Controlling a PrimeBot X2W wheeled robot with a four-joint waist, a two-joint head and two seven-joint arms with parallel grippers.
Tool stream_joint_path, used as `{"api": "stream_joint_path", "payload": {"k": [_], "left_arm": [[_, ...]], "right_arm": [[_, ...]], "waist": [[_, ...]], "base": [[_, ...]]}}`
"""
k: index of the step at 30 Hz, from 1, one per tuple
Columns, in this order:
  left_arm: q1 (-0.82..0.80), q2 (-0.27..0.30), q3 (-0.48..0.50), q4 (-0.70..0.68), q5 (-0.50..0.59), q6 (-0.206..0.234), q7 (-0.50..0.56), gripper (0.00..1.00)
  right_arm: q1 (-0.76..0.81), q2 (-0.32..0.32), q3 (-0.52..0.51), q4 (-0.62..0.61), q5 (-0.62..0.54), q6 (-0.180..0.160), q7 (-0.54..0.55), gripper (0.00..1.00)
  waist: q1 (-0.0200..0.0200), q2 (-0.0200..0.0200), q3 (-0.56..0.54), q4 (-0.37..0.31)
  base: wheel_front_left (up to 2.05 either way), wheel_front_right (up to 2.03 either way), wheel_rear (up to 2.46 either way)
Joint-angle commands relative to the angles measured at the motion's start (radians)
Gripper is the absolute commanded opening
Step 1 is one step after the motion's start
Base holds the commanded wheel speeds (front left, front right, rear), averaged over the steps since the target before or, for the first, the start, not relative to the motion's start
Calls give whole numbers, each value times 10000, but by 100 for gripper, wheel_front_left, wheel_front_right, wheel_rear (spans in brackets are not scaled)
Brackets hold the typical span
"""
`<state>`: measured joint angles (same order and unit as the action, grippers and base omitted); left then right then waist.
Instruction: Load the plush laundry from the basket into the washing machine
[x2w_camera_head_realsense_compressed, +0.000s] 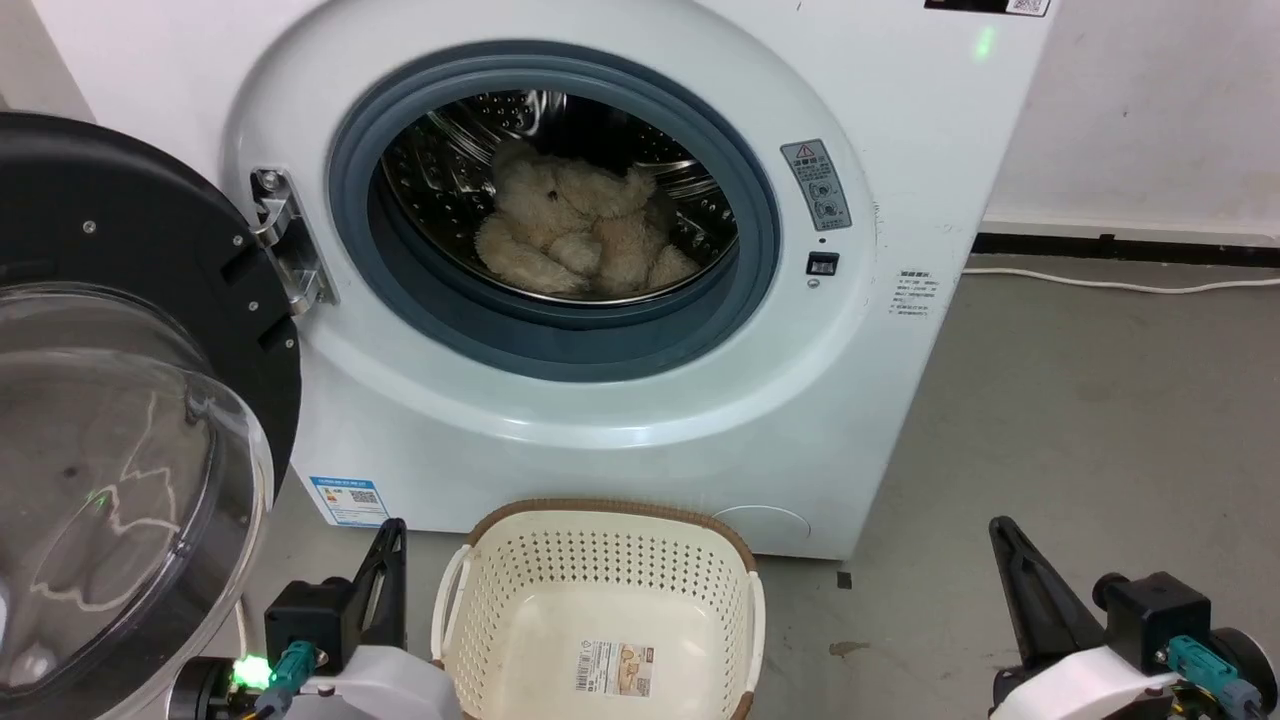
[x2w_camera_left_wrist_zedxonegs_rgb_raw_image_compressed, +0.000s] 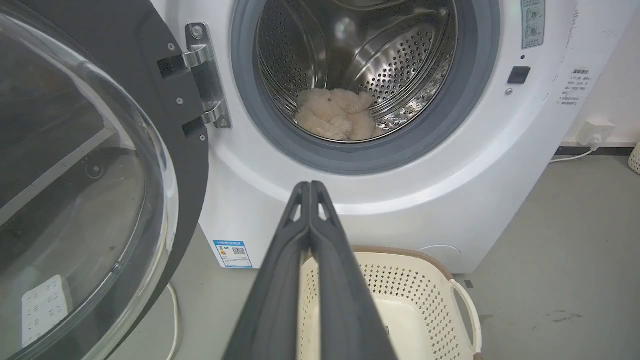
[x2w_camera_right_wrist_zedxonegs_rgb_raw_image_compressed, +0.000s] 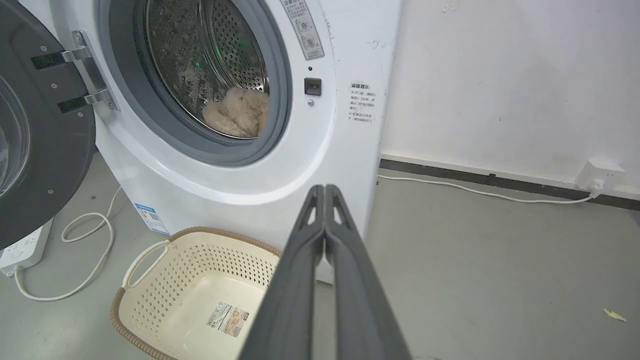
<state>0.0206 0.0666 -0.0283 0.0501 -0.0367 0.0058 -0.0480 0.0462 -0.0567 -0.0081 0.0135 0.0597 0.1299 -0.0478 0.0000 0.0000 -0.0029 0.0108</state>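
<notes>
The plush laundry (x2w_camera_head_realsense_compressed: 575, 235), a shaggy cream teddy bear, lies inside the steel drum of the washing machine (x2w_camera_head_realsense_compressed: 620, 420), whose door (x2w_camera_head_realsense_compressed: 110, 420) hangs open at the left. The plush (x2w_camera_left_wrist_zedxonegs_rgb_raw_image_compressed: 336, 114) rests low in the drum in the left wrist view, and the plush (x2w_camera_right_wrist_zedxonegs_rgb_raw_image_compressed: 237, 112) also sits there in the right wrist view. The cream basket (x2w_camera_head_realsense_compressed: 600, 610) stands on the floor before the washer with just a label on its bottom. My left gripper (x2w_camera_head_realsense_compressed: 392, 530) is shut beside the basket's left; my right gripper (x2w_camera_head_realsense_compressed: 1000, 528) is shut well to its right. Both hold nothing.
The open door's bulging glass (x2w_camera_left_wrist_zedxonegs_rgb_raw_image_compressed: 75, 190) crowds the left side. A white power strip (x2w_camera_right_wrist_zedxonegs_rgb_raw_image_compressed: 22, 247) and looped cable (x2w_camera_right_wrist_zedxonegs_rgb_raw_image_compressed: 75, 250) lie on the floor left of the washer. Another cable (x2w_camera_right_wrist_zedxonegs_rgb_raw_image_compressed: 475, 190) runs along the wall to a plug (x2w_camera_right_wrist_zedxonegs_rgb_raw_image_compressed: 597, 175). Bare grey floor (x2w_camera_head_realsense_compressed: 1100, 420) spreads to the right.
</notes>
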Motion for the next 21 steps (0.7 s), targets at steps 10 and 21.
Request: {"api": "stream_joint_path", "payload": {"k": [10, 21], "left_arm": [[-161, -102, 140, -266, 208, -44, 229, 0], [-201, -158, 268, -477, 351, -57, 454, 0]], "right_arm": [[-309, 56, 45, -99, -317, 7, 226, 0], [-446, 63, 78, -131, -568, 8, 452, 0]], "waist": [[0, 0, 13, -47], [0, 0, 27, -101]], "base": [[0, 0, 0], [0, 0, 0]]}}
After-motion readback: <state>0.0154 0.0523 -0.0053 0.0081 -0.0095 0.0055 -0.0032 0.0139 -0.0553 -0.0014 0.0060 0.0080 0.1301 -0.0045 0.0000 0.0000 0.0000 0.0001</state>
